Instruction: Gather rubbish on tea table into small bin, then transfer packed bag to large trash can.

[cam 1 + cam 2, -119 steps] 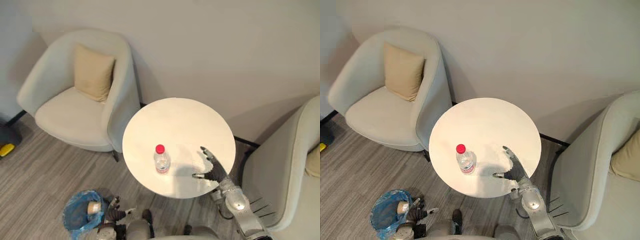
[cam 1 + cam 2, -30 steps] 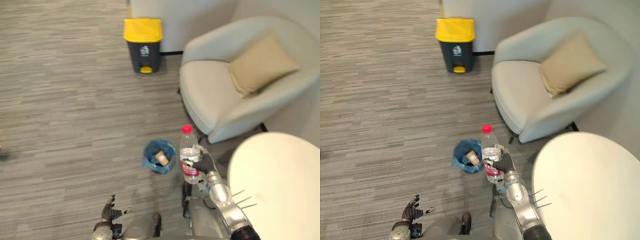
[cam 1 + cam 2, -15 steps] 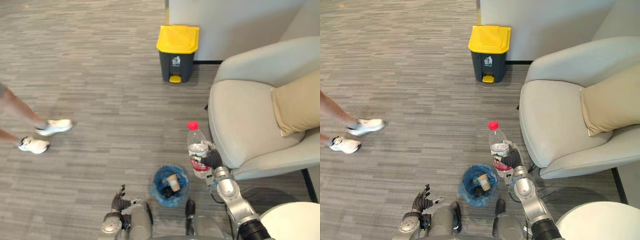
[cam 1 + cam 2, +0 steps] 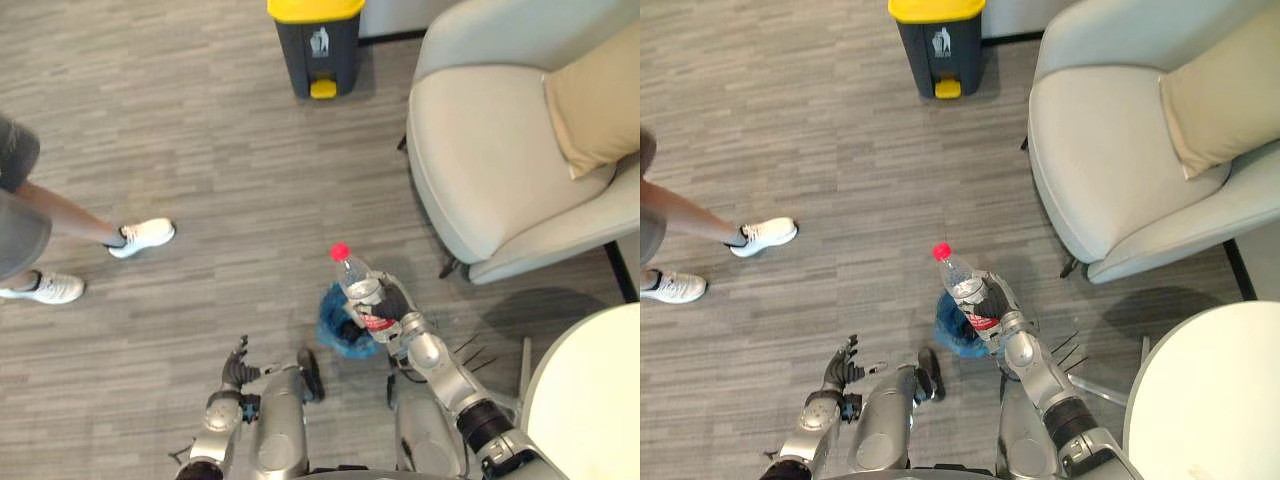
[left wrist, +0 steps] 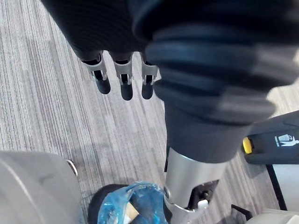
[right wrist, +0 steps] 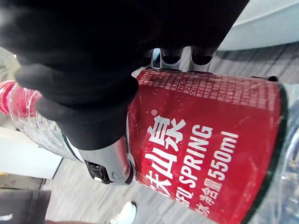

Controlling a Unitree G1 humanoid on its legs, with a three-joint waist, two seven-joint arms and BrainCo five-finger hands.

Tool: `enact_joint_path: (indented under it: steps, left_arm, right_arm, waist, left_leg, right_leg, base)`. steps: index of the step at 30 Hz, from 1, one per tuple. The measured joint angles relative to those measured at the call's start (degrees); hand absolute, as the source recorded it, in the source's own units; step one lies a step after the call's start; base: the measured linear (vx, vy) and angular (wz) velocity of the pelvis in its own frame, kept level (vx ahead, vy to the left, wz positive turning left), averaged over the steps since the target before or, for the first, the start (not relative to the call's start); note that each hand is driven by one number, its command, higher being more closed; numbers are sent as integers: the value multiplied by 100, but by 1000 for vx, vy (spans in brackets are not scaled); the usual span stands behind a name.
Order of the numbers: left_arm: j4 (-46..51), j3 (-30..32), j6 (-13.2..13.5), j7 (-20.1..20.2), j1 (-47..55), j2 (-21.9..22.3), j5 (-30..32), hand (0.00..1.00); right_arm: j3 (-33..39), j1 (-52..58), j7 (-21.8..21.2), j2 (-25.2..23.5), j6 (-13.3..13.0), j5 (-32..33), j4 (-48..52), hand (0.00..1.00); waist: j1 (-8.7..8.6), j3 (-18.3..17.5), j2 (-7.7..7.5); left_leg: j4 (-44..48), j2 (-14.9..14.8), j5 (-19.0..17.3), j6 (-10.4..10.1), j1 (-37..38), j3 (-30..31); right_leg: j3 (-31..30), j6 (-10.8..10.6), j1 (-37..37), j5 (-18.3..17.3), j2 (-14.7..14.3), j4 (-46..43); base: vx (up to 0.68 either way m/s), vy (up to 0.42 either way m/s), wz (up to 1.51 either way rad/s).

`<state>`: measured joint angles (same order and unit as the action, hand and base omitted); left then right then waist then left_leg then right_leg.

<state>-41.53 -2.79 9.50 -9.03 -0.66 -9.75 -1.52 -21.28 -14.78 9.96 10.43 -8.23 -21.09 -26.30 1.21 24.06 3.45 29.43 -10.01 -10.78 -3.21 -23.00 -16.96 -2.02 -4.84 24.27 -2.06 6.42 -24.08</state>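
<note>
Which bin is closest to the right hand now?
The small blue-bagged bin, just under the tilted bottle gripped by the right hand; the yellow-lidded can stands farther off, beside the armchair.

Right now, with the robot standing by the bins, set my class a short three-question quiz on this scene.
1. True or false: the left hand holds the bottle.
2. The large trash can has a lid that is: A) yellow B) blue C) red.
3. Fill in: the small bin is lined with a ___ bag.
Key: 1 false, the right hand is shut on it; 2 A; 3 blue.
</note>
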Motion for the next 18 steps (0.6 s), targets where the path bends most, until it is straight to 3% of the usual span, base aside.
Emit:
enact_joint_path:
  steps: [2,6,8,14,18]
  left_arm:
    - [50,1,46,-122,-96,-25,-18,0]
    - [59,6,105,-316,-617,27,-324,0]
    - [298,139,114,-420,-930,205,-480,0]
    - [1346,422,299,-774,-1827,652,-740,0]
    - [1809,575,381,-885,-1914,789,-953,0]
  right_arm:
    - [-146,-223,64,-28,1,-48,-220,100]
    - [-212,-884,357,-110,14,-224,-471,100]
    - [-152,-1242,543,-116,47,-328,-403,100]
    - [142,-2255,1169,-86,361,-649,28,100]
    - [353,-2445,1424,-72,560,-645,73,100]
  waist:
    - [-17,55,91]
    - [204,147,156]
    - [274,381,154]
    - [282,745,134]
    - [287,752,126]
  left_leg:
    - [211,45,47,-69,-468,293]
    - [724,-26,80,-120,-1715,674]
    - [1173,-141,82,-116,-2350,762]
    - [2205,-273,84,-70,-4511,826]
    - [2717,-334,60,47,-5163,830]
  right_leg:
    - [261,-1,332,-161,63,-249]
    - [452,90,1486,-224,57,-881]
    - [527,141,2099,-374,63,-1428]
    - [459,155,4323,-561,160,-2665]
    - [348,100,5019,-710,168,-3238]
  base:
    - [-164,-87,55]
    - [-142,-85,29]
    - [-134,-102,18]
    - [-114,-34,9]
    - [-14,0,0]
